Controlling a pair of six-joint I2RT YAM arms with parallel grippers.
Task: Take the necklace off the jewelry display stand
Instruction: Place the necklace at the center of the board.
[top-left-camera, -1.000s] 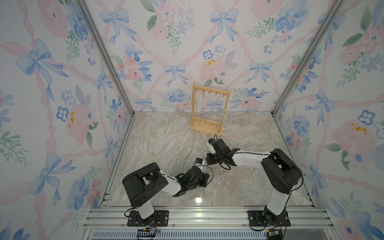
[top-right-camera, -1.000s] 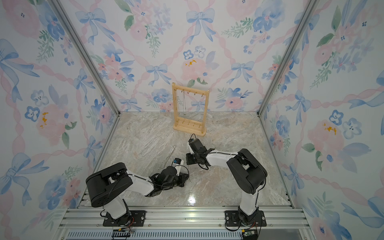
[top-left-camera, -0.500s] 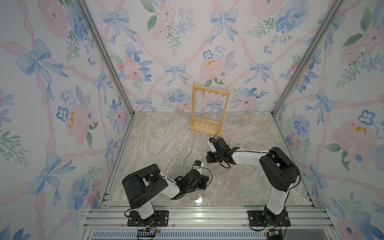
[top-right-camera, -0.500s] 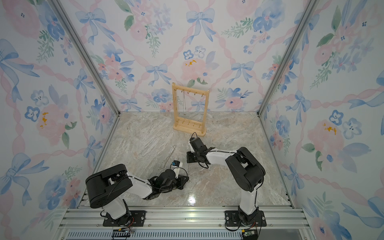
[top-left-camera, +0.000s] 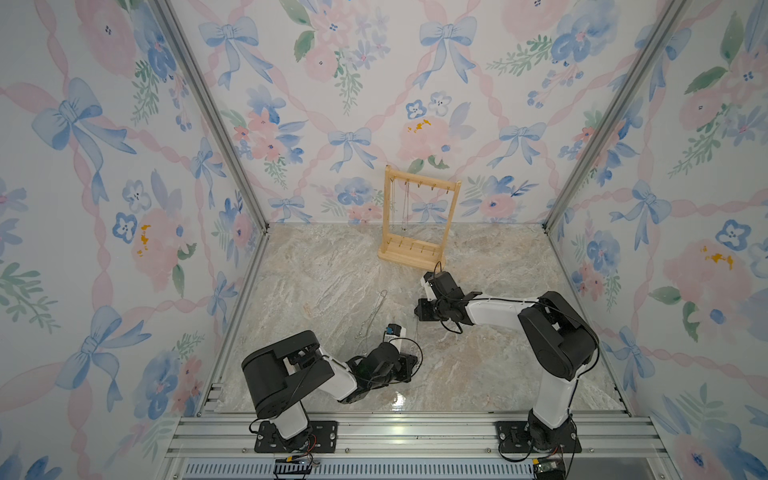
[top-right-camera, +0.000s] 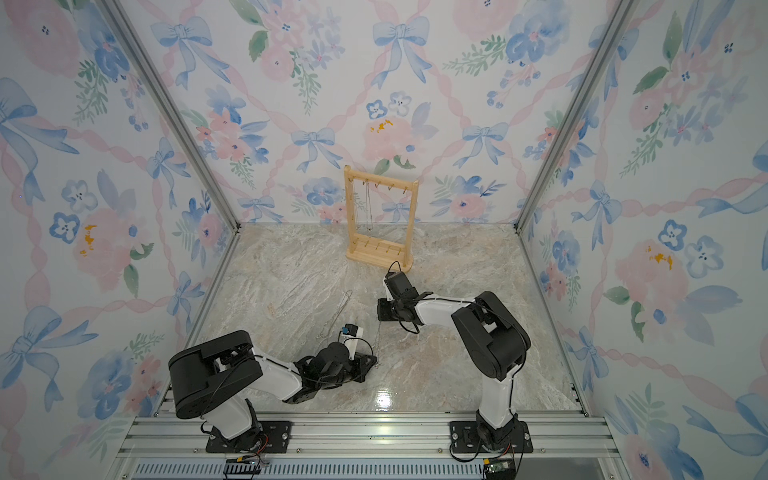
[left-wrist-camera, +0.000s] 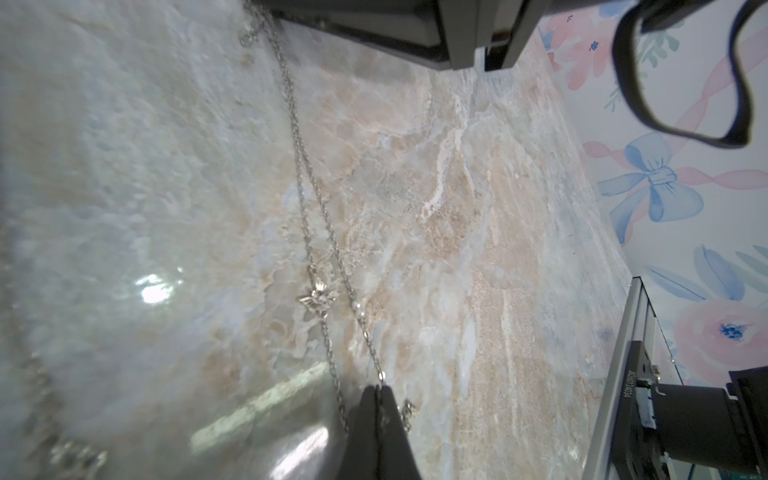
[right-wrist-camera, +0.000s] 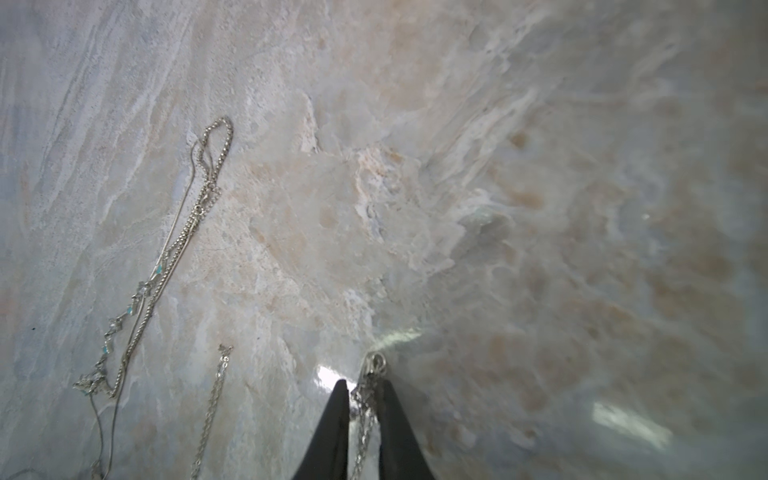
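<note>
Counter (top-left-camera: 478, 365): marbled beige-grey slab, enclosed by floral-papered walls.
Jewelry display stand (top-left-camera: 387, 208): tall light-wood frame with two posts, a top bar with small gold hooks and a flat pegged base. It stands upright at the rear of the counter, close to the back wall and just behind the right arm's gripper.
Hanging chains (top-left-camera: 404, 205): two thin chains hang inside the frame from hooks at the end of the top bar toward the left arm's side.
Necklace (left-wrist-camera: 318, 297): fine silver chain with a small butterfly-shaped pendant. It is off the stand and lies on the counter near the front, stretched between the two sets of jaws.
Left jaws: clenched, tips pressed together on one strand of the necklace. A second strand passes just beside them.
Right jaws: released slightly, with a narrow gap between the tips. The bunched end of the necklace lies in that gap.
Other necklaces: a heavy silver link chain (right-wrist-camera: 216, 166) and a thin chain set with pale blue stones (right-wrist-camera: 124, 320). They lie together on the counter near the left arm's wrist, apart from both sets of jaws.
</note>
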